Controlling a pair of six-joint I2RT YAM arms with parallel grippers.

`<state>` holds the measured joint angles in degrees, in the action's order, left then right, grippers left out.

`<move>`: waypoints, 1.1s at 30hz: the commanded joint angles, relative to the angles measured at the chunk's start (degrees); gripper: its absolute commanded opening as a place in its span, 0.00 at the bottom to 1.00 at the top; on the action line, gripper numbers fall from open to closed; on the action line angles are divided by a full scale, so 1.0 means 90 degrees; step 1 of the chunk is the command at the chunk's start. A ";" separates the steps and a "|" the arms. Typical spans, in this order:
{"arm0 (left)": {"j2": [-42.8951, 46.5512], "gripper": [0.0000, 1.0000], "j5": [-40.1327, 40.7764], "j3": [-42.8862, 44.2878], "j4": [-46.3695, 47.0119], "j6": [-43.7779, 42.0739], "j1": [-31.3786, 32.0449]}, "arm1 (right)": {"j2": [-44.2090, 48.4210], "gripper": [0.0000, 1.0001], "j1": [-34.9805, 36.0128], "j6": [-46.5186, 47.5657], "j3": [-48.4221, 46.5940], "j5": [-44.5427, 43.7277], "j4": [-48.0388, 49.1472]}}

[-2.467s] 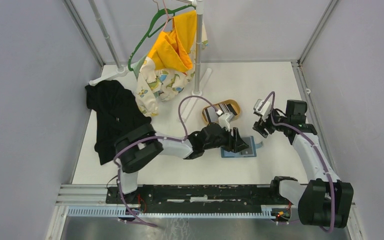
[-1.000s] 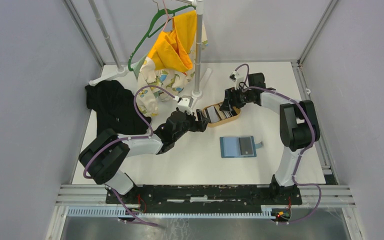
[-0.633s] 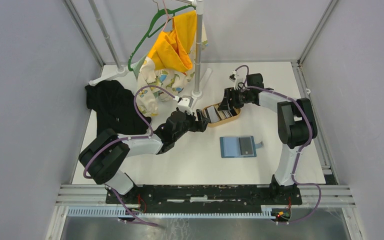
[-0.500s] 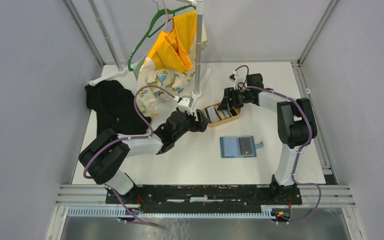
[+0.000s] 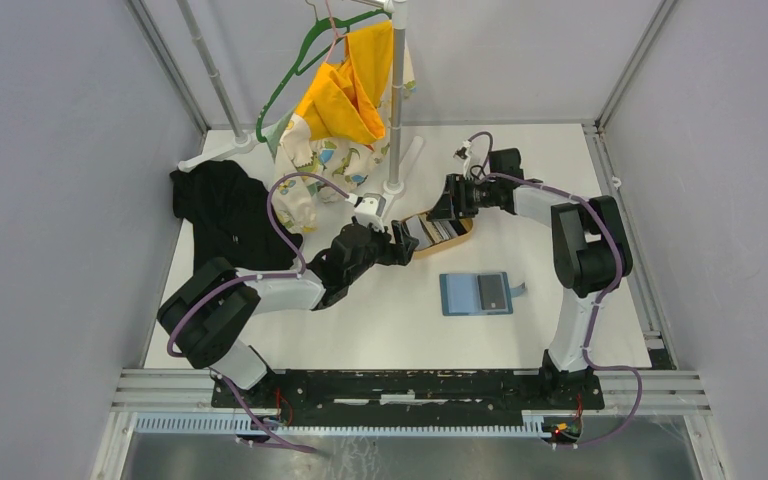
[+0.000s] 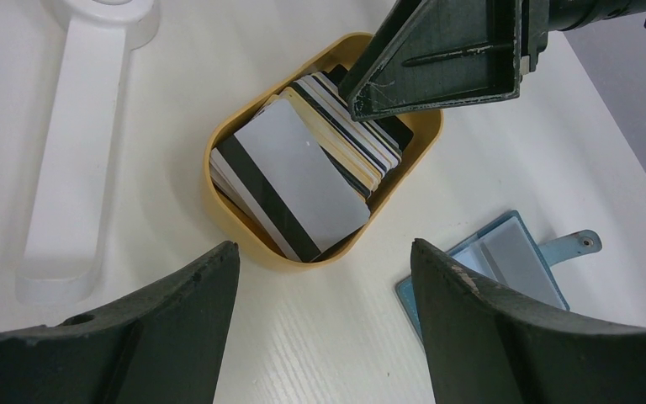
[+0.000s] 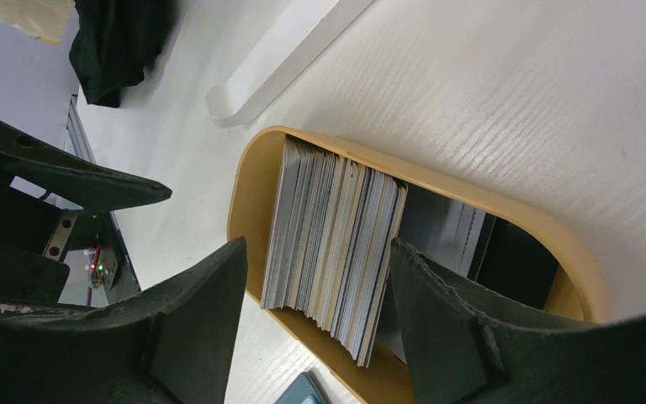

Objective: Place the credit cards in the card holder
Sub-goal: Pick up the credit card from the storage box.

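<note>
Credit cards (image 7: 332, 252): a leaning stack on edge in the oval wooden tray (image 7: 244, 194), far part of the surface (image 5: 380, 335). Card holder (image 5: 476, 293) lies open nearer the bases, apart from the tray.

Right gripper (image 7: 318, 252) is nearer. Its jaws are wide apart, one on each side of the stack's faces, gripping nothing.

Left gripper (image 6: 324, 252) hangs over the tray's opposite end, jaws wide, empty.

We judge the pick falls to the right arm, pinching across the stack's thickness.

Robot lab cell: grey panel walls (image 5: 50, 150), alu rail (image 5: 170, 385), white tabletop (image 5: 400, 320).
</note>
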<state>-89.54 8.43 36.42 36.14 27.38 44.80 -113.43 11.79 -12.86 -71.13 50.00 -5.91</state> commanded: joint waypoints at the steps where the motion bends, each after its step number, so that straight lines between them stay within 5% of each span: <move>1: 0.0059 0.80 0.0002 -0.0005 0.0407 0.0113 -0.0007 | 0.0217 0.68 0.0100 -0.0215 0.0018 0.0367 0.0235; 15: 0.0075 0.80 -0.0006 -0.0020 0.0408 0.0103 -0.0003 | 0.0399 0.62 0.0298 -0.0628 0.0192 0.0884 0.0608; 23: 0.0080 0.80 0.0006 -0.0033 0.0408 0.0103 -0.0007 | 0.0178 0.63 0.0349 0.0313 -0.0173 -0.0006 -0.0336; 30: 0.0068 0.80 0.0001 0.0013 0.0361 0.0093 -0.0006 | 0.0106 0.62 0.0404 -0.0712 0.0226 0.1039 0.0787; 33: 0.0065 0.80 0.0001 0.0010 0.0359 0.0092 -0.0016 | 0.0094 0.61 0.0459 -0.0453 0.0118 0.0910 0.0477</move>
<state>-89.54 8.43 36.29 36.16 27.38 44.80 -112.99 14.57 -15.88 -69.63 54.72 -3.03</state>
